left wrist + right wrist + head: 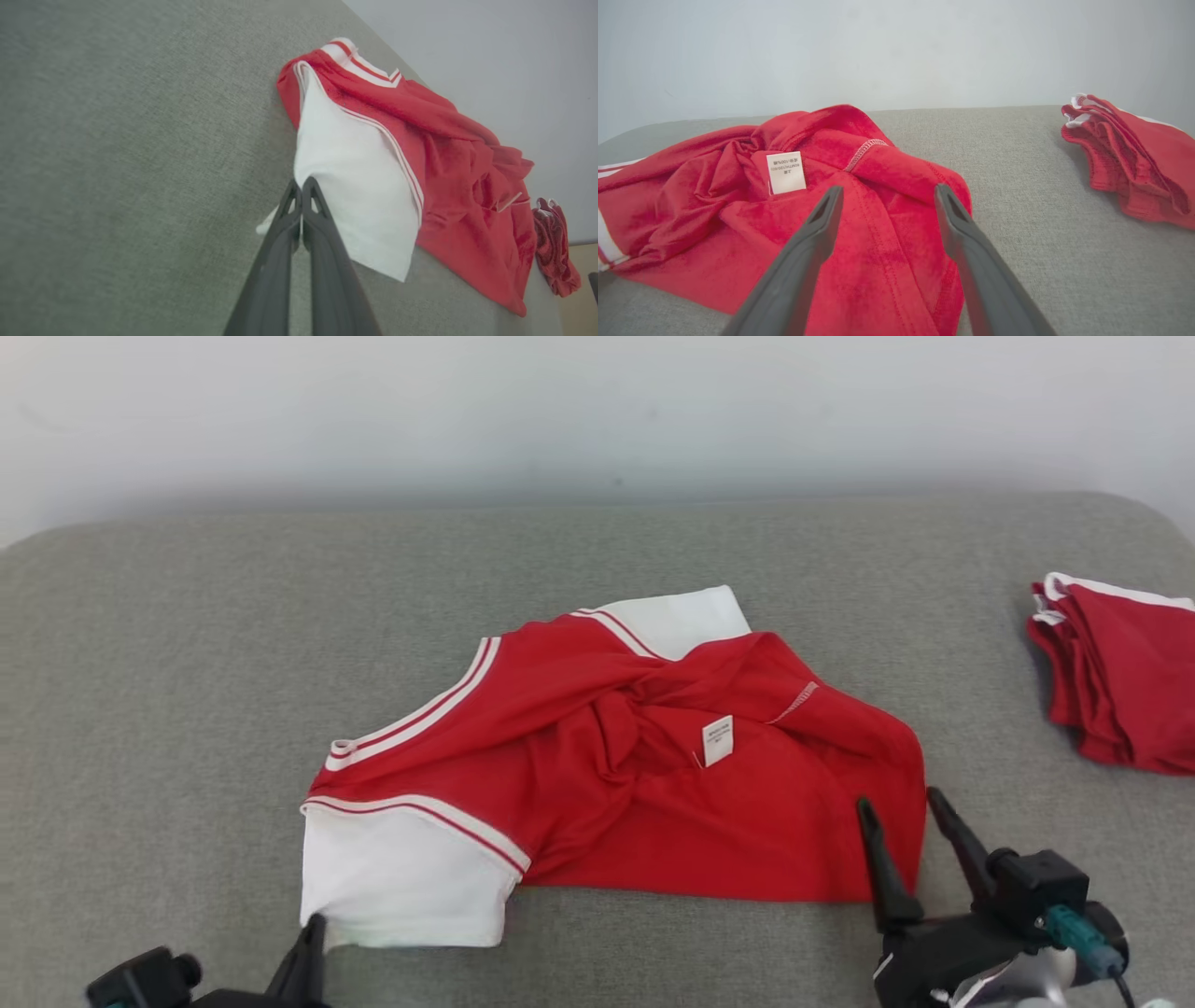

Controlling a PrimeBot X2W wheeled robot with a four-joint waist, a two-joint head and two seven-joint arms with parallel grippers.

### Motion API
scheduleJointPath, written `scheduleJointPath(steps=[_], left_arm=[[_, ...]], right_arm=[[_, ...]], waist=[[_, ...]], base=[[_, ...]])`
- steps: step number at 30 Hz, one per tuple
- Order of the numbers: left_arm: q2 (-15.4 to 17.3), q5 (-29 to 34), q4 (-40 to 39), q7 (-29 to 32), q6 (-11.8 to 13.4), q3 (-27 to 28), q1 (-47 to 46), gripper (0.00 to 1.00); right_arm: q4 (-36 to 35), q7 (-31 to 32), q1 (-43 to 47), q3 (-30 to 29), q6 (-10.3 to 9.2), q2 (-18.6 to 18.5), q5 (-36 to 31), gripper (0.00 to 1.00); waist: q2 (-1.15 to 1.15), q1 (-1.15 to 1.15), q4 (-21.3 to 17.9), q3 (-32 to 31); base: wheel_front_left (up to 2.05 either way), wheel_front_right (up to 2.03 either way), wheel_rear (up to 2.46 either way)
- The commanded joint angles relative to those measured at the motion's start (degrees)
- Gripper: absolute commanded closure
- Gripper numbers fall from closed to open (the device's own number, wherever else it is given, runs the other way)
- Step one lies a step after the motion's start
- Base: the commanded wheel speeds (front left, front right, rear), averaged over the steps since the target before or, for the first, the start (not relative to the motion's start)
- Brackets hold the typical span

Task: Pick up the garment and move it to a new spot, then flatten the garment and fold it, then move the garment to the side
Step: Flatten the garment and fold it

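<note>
The garment (616, 756) is a red shirt with white sleeves and white-striped trim, lying crumpled in the middle of the grey padded surface with a white label facing up. My left gripper (316, 924) is at the lower left, shut on the near corner of the white sleeve (401, 877). The left wrist view shows the gripper (301, 183) with its fingers pressed together on the sleeve's white cloth (355, 186). My right gripper (899, 800) stands open over the garment's near right corner. In the right wrist view its fingers (888, 190) straddle the red cloth (878, 252) without pinching it.
Another red garment (1120, 672) with white trim lies folded at the right edge of the grey surface (187, 663), also seen as a red pile (1134, 149) in the right wrist view. A pale wall stands behind the surface.
</note>
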Motion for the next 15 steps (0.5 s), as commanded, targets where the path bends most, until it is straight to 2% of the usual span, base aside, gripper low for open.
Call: scheduleJointPath(steps=[1, 9, 10, 15], left_arm=[[0.72, -1.13, -2.30, 0.78, 0.91, 1.08, 1.92, 1.00], [1.91, -1.32, -5.16, 2.80, 2.91, 1.82, 4.54, 1.00], [1.74, -0.81, -4.65, 2.85, 3.10, 1.15, 4.13, 1.00], [0.51, -0.38, -3.49, 2.73, 2.23, -0.86, 2.16, 1.00]], right_arm=[[-1.13, 0.72, -0.58, -0.85, -0.14, -0.74, -0.57, 0.00], [-0.65, 9.62, -3.84, -2.07, -0.14, -2.03, 0.12, 0.00], [0.55, 13.72, -5.34, -2.78, -0.14, -1.81, 0.41, 0.00], [4.74, 22.67, -8.55, -4.15, -0.14, -1.23, -0.24, 0.00]], waist=[[0.00, 0.00, 1.78, 0.22], [0.00, 0.00, 4.44, 0.73], [0.00, 0.00, 4.84, 0.87], [0.00, 0.00, 5.40, 1.19]], base=[[0.00, 0.00, 0.00], [0.00, 0.00, 0.00], [0.00, 0.00, 0.00], [0.00, 0.00, 0.00]])
